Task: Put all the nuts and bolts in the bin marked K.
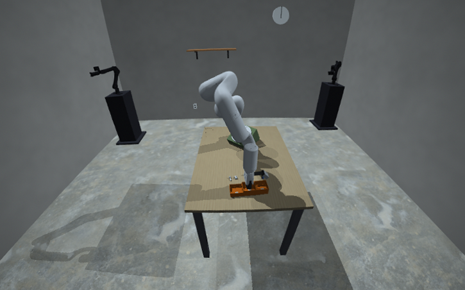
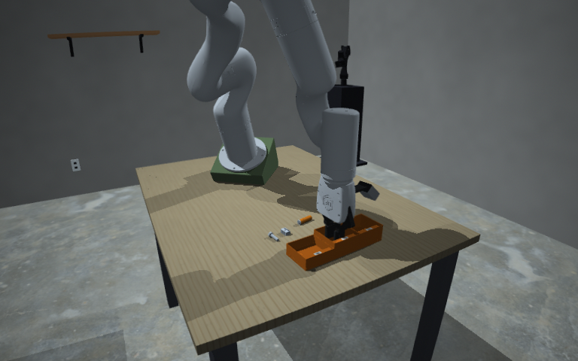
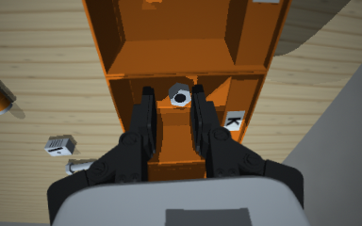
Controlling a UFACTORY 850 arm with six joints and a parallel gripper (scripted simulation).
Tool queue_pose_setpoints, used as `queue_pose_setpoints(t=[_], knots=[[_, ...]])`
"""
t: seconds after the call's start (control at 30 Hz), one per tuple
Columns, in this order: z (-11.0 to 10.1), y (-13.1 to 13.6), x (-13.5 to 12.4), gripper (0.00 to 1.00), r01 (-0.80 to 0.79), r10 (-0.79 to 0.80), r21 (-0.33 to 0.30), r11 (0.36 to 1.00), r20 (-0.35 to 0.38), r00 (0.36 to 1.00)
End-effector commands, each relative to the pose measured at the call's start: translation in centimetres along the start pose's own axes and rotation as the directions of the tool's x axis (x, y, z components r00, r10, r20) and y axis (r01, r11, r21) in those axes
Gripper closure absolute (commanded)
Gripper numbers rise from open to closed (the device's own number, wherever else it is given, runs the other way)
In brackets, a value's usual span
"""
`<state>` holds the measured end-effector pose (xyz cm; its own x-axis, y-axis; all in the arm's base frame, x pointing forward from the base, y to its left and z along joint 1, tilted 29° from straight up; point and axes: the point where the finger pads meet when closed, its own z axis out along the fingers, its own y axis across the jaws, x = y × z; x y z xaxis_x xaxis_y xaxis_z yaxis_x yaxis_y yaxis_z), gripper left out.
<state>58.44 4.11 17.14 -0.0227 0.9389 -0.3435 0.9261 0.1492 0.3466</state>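
An orange bin (image 1: 238,191) (image 2: 306,257) (image 3: 118,28) with three compartments stands near the table's front. A white label K (image 3: 232,121) marks the middle compartment. My gripper (image 1: 249,185) (image 2: 335,233) (image 3: 172,100) reaches down into that compartment, its fingers parted. A grey hex nut (image 3: 179,95) sits between the fingertips, with a gap on its left side, over the K compartment's floor. A grey bolt (image 2: 273,236) (image 3: 80,166) and a small grey ribbed block (image 2: 285,231) (image 3: 59,145) lie on the table left of the bin.
An orange cylinder (image 2: 304,219) (image 3: 4,101) lies on the table behind the bolt. The arm's green base (image 2: 264,165) stands at the back of the table. The bin is close to the table's front right edge.
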Motion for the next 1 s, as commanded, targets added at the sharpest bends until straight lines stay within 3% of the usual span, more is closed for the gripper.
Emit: queue_pose_setpoints(t=[0.0,0.8,0.97], knots=[[-0.1,0.1,0.0,0.70,0.000,0.000,-0.001,1.000,0.000,1.000],[-2.7,0.1,0.0,0.70,0.000,0.000,-0.001,1.000,0.000,1.000],[-5.2,0.1,0.0,0.70,0.000,0.000,-0.001,1.000,0.000,1.000]])
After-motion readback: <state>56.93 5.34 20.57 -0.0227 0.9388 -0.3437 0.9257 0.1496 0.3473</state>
